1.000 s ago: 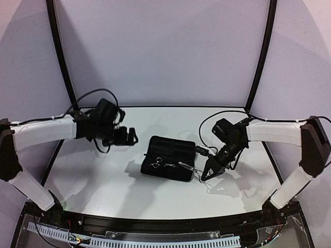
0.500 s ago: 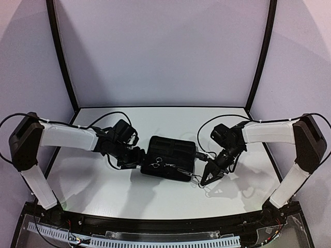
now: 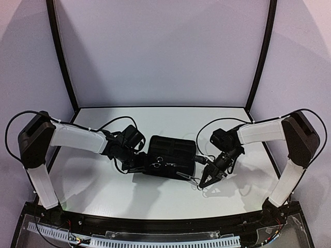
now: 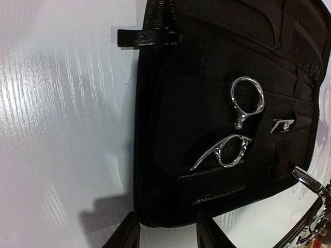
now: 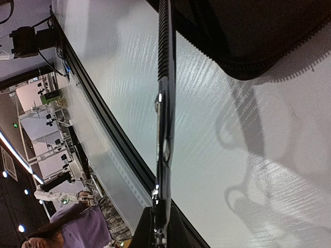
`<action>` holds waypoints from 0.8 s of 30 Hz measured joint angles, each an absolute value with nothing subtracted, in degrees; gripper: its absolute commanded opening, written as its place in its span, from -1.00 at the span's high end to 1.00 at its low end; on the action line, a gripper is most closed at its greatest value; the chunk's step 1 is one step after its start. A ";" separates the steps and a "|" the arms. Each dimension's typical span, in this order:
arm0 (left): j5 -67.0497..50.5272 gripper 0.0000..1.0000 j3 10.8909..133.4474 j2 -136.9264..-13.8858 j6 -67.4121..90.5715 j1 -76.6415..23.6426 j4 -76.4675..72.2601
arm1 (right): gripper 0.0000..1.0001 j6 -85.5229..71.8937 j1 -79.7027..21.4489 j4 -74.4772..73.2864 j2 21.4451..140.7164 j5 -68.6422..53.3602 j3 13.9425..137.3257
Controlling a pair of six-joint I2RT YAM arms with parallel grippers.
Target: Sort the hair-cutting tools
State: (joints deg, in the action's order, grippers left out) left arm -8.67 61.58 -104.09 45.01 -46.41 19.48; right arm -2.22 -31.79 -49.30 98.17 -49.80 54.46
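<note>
One scissors [image 4: 239, 119] in case [image 4: 170, 155], one (edge-on) in right gripper [image 5: 159, 219]

Top camera: high, near side, overlooking surface [image 3: 93, 181], case [image 3: 170, 155] central. Wrist cameras close at case's left, right edges; all share it.

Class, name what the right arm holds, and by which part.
The silver scissors, pinched at the handle end by the right gripper.
</note>
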 measured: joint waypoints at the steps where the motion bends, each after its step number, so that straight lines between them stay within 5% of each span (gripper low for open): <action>1: -8.38 0.33 61.60 -104.16 44.97 -46.43 19.57 | 1.00 -2.19 -31.72 -49.30 98.60 -49.88 54.46; 24: -3.80 0.98 63.06 -105.66 43.87 -46.41 22.43 | 1.00 7.13 -31.22 -55.17 113.11 -55.44 64.66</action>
